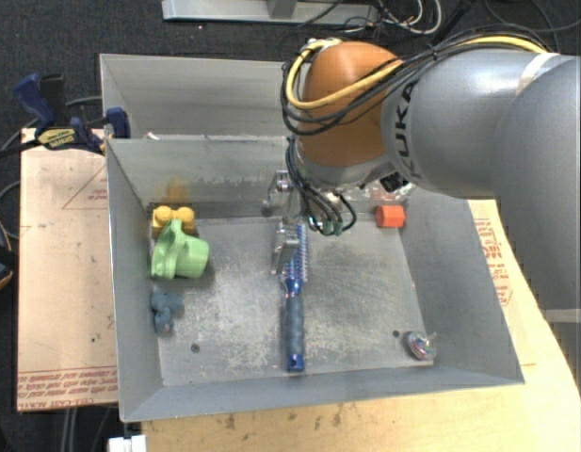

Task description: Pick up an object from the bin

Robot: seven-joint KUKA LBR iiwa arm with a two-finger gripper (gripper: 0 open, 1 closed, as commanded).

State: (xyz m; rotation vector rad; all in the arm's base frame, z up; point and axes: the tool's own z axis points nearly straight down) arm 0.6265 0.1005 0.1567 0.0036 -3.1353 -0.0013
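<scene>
Blue slim plastic brush (294,323) lay lengthwise mid-floor in the grey metal bin (365,290), its bristled upper end right at the tip of the gripper (289,245). Whether the gripper was parted or closed could not be told. A green plastic cup (180,255) sat well left, and a small orange block (391,216) right.

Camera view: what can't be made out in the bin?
Camera view:
- Blue brush: upper end hidden under the gripper.
- Yellow thing: front hidden by the green cup.
- Silvery thing, near right corner: too small to identify.
- Grey-blue lump: too small to name.
</scene>
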